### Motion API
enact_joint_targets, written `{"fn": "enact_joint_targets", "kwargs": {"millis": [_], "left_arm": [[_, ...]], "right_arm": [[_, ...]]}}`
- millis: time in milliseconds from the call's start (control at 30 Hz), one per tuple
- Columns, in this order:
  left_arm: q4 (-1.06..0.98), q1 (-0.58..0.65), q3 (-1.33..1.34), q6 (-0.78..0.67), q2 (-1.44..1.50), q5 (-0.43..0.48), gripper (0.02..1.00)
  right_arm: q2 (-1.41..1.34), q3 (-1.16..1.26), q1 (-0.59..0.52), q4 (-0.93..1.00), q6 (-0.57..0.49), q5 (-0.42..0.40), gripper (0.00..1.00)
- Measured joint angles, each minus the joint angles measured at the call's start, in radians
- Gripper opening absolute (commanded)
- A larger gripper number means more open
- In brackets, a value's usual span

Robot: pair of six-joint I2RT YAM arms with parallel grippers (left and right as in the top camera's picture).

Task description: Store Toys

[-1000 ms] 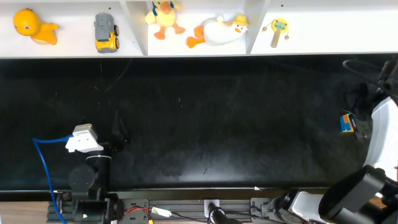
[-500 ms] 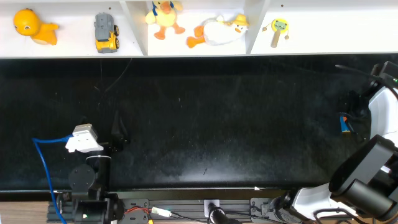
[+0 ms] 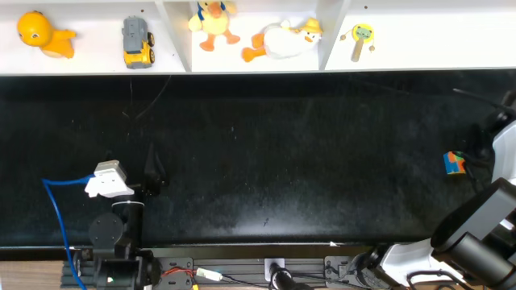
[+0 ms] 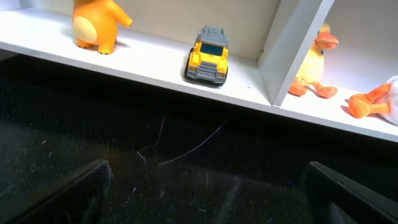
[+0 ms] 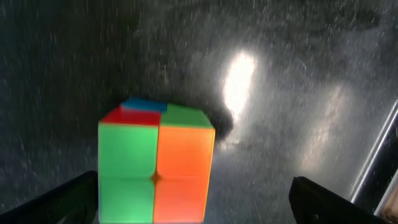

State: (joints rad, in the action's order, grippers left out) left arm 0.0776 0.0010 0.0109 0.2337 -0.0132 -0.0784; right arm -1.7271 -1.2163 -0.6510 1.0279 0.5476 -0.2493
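Observation:
A colour cube (image 5: pixel 155 165) with green, orange, red and blue faces rests on the black table (image 3: pixel 306 161) near its right edge. It appears in the top view as a small cube (image 3: pixel 453 163). My right gripper (image 5: pixel 194 183) is open and straddles it, with the cube closer to one finger (image 5: pixel 62 199) than the other. My left gripper (image 4: pixel 208 186) is open and holds nothing, raised above the table's left side. It faces the white shelf (image 4: pixel 249 99).
The shelf (image 3: pixel 242 66) along the back has compartments that hold an orange duck (image 3: pixel 44 34), a yellow truck (image 3: pixel 137 42), a plush duck (image 3: pixel 214 22), a white plush goose (image 3: pixel 286 39) and a rattle (image 3: pixel 360 39). A blue cable (image 3: pixel 60 205) loops by the left arm's base.
The right arm has shifted at the table's right edge, and more of the cube now shows in the top view. The left arm has not moved.

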Motion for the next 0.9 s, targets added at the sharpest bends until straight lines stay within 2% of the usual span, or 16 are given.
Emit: {"fn": "enact_joint_targets", "kwargs": {"millis": [900], "left_arm": [[0.0,0.0,0.0,0.0,0.0,0.0,0.998]], "right_arm": [[-0.068,0.0,-0.002,-0.092,-0.017,0.042,0.996]]}}
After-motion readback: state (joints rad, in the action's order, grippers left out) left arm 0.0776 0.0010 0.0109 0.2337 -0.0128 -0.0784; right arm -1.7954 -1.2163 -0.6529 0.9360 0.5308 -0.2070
